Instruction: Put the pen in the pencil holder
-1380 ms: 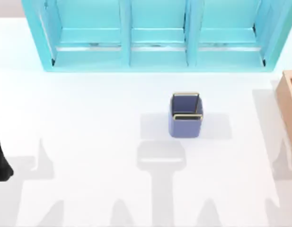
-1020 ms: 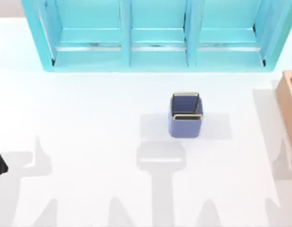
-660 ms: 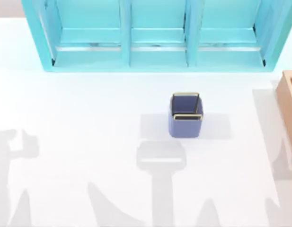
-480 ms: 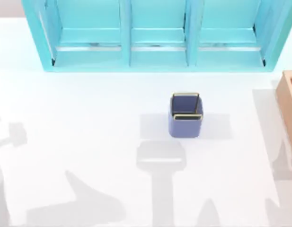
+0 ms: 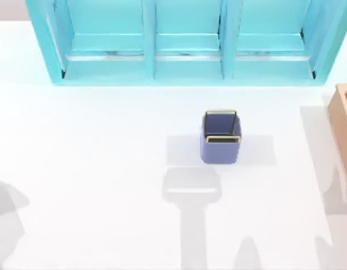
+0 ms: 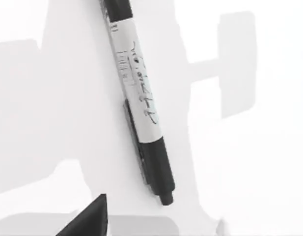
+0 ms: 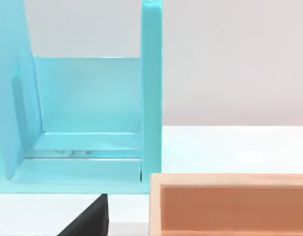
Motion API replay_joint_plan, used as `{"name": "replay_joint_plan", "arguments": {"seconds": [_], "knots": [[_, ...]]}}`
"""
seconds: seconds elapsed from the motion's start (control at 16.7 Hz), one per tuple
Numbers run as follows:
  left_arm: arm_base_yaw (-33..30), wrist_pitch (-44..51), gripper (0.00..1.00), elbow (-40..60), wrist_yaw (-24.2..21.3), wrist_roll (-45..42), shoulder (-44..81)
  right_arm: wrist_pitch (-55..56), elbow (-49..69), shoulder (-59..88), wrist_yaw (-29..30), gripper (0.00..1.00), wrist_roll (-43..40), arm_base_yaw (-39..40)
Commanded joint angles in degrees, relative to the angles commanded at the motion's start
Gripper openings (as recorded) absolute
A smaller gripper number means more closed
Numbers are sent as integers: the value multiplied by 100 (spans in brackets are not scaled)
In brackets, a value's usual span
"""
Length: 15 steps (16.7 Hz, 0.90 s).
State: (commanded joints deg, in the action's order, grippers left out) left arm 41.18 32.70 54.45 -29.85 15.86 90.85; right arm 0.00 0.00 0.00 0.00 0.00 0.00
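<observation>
White barrel, black ends: that is the pen (image 6: 139, 98) you see in the left wrist view, lying flat on the bare table (image 6: 249, 167) just under the left arm's camera. A dark finger (image 6: 90, 219) of the left claw pokes in at the edge of that view, short of the pen and not touching it; whether the claw is released or clenched you cannot tell, since just one tip is visible. The pen lies loose, gripped by nothing.

Judge this as the reach step: the left arm is hanging over the pen and the pickup is not yet done. Your next move calls for bringing the claw down astride the barrel, across its length rather than along it, and closing near the middle so the pen does not swing when lifted.

Farther out, in the top view, the pencil holder (image 5: 221, 138) stands upright a little right of the table's middle, its gold-rimmed mouth open. You cannot tell how far the pen lies from it. Once you hold the pen, it will need tipping upright over that small square mouth.

Beyond the holder the turquoise shelf unit (image 5: 184, 42) runs along the far edge, and a tan wooden box (image 5: 342, 124) sits at the table's right side. The right wrist view looks over that box towards the shelf, with one dark finger (image 7: 90, 219) of the right claw at its edge; you cannot tell that claw's state either, and the arm looks parked.
</observation>
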Motion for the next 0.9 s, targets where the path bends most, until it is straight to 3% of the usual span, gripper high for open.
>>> {"name": "replay_joint_plan", "arguments": {"seconds": [0.36,0.9], "knots": [[599,514,100,739,-424,251,1289,0,0,0,0,100,0,0],[409,86,100,681,-391,466,1561,0,0,0,0,100,0,0]]}}
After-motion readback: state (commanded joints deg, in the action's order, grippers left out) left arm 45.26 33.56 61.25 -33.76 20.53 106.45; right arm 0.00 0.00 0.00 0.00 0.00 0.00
